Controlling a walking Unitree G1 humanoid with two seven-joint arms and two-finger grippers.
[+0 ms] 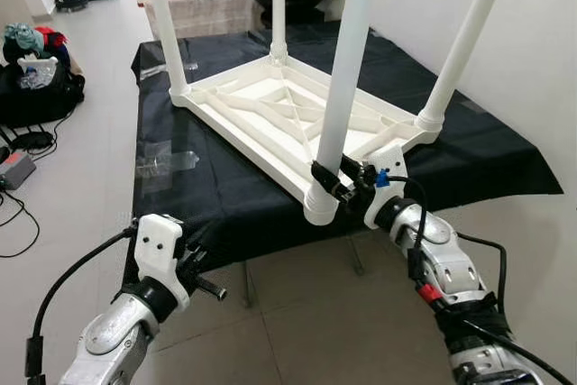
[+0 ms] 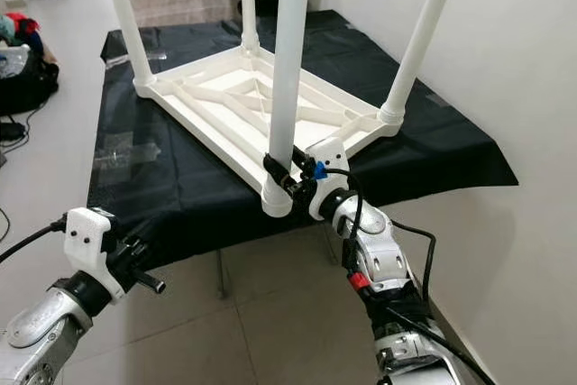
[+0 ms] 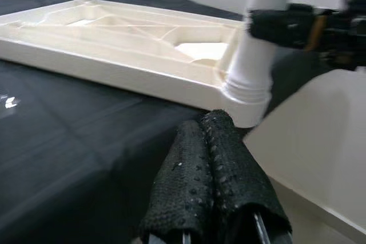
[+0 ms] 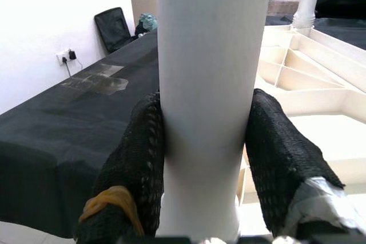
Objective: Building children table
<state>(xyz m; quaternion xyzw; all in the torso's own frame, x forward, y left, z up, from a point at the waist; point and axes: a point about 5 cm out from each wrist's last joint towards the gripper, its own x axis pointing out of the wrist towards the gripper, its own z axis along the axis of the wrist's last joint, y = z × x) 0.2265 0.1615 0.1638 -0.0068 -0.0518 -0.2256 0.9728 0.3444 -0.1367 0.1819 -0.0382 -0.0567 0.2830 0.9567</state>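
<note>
Children's white plastic table (image 1: 270, 119) lies upside down on a black cloth-covered work surface (image 1: 207, 182), its four round white legs pointing up. In the left eye view the nearest leg (image 1: 341, 87) stands at the corner toward 6 o'clock, the others toward 10, 12 and 3 o'clock. The right gripper (image 4: 209, 135) clamps that nearest leg low down, just above its socket, one black finger on each side. The left gripper (image 3: 211, 192) hangs off the table's edge at 7 o'clock, fingers pressed together on nothing. Hollow moulded plastic like this is probably light and stiff but smooth, so a turning grip may slip; holding near the socket looks the firmest place.
</note>
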